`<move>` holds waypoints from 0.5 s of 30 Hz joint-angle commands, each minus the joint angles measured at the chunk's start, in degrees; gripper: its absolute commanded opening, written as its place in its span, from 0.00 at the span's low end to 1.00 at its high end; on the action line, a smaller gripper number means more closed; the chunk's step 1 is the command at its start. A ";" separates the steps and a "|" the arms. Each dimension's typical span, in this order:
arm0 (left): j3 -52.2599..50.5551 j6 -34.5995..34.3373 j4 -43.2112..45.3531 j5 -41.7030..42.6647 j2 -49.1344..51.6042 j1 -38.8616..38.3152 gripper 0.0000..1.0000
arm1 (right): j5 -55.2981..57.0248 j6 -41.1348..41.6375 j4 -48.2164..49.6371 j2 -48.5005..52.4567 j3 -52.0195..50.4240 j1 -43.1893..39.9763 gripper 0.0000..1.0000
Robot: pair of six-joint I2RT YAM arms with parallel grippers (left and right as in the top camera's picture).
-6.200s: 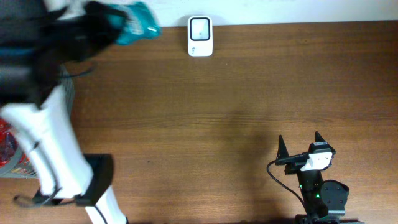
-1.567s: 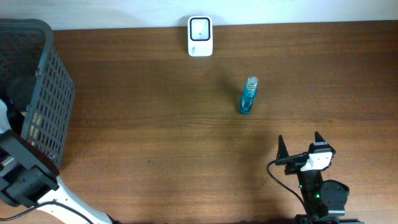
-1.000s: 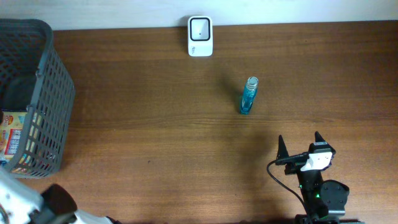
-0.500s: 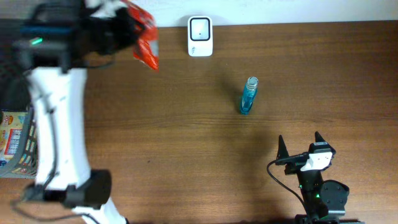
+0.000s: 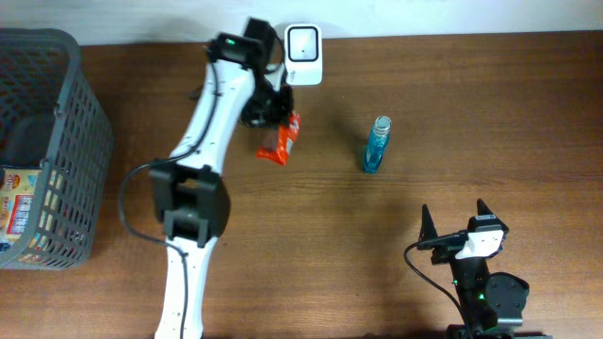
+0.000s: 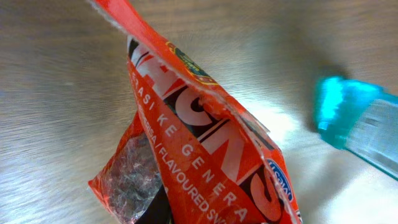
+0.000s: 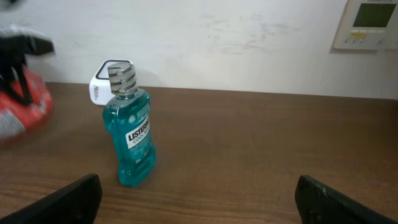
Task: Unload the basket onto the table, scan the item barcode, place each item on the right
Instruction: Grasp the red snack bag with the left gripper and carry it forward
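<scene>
Left end effector [image 5: 270, 111] pinched narrow on crinkly red plastic snack packet [image 5: 283, 141], just on the near side of white boxy barcode scanner [image 5: 302, 55] at far edge of brown wooden worktop [image 5: 452, 94]. Blue mouthwash bottle [image 5: 375, 146] upright to its right. Right end effector [image 5: 453, 212] wide, empty, near right

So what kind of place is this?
Probably a mock shop checkout on a wooden table: a white barcode scanner, a grey basket of packaged goods, and a red snack packet held near the scanner.
</scene>
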 commanded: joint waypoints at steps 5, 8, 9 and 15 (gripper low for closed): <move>0.24 -3.21 1.16 -5.49 4.61 -5.53 0.24 | 0.48 0.24 -0.04 -0.39 -0.52 -0.17 0.98; 1.07 -3.19 1.53 -6.03 4.59 -5.88 0.68 | 0.48 0.24 -0.04 -0.39 -0.52 -0.17 0.98; 2.36 -3.19 0.87 -6.01 4.59 -5.64 0.74 | 0.48 0.26 -0.04 -0.39 -0.52 -0.17 0.98; 25.55 -3.15 -9.64 -5.64 4.55 -2.27 0.57 | 0.48 0.26 -0.04 -0.37 -0.52 -0.17 0.98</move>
